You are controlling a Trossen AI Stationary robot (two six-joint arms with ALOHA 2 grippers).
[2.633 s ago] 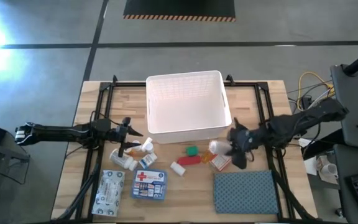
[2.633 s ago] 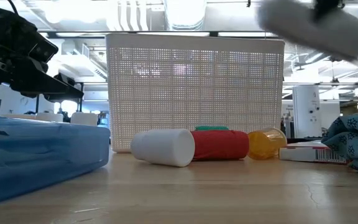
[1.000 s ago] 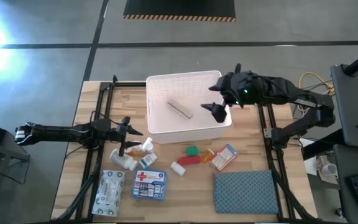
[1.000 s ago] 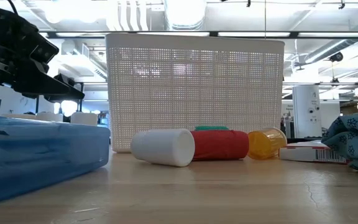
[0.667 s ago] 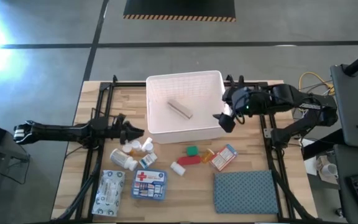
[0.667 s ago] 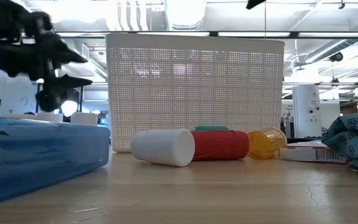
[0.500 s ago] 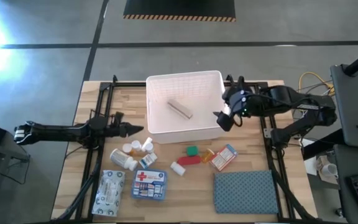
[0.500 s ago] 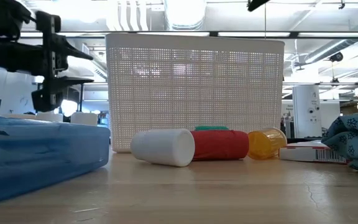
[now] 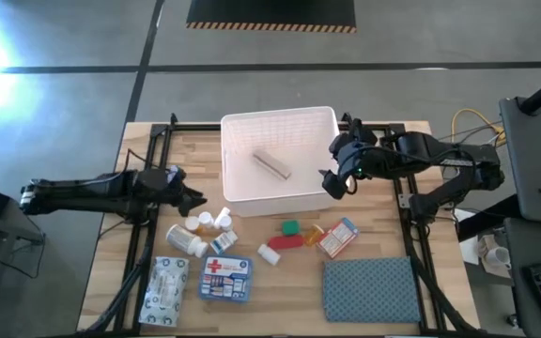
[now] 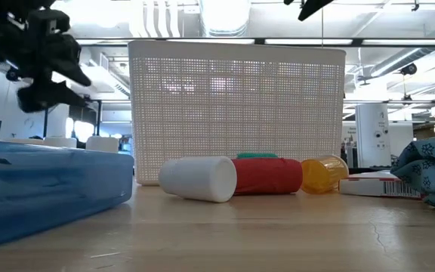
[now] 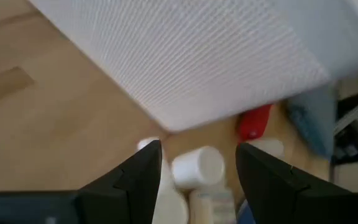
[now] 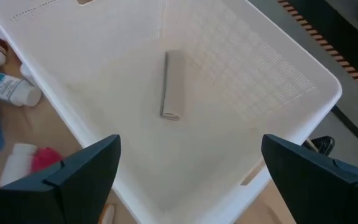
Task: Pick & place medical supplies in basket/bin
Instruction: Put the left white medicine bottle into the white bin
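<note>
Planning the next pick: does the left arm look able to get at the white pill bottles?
Probably yes. The left tool, open, hangs beside the white pill bottles, with nothing between them; the basket stands clear to one side.

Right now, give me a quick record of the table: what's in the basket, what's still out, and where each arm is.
basket: white, holds one grey flat packet
still out: pill bottles, first-aid box, patterned packet, red pack, green pack, orange bottle, carton
cloth: front right of the table
left gripper: jaws open, beside the pill bottles
right gripper: jaws open, empty, at the basket's right edge
</note>
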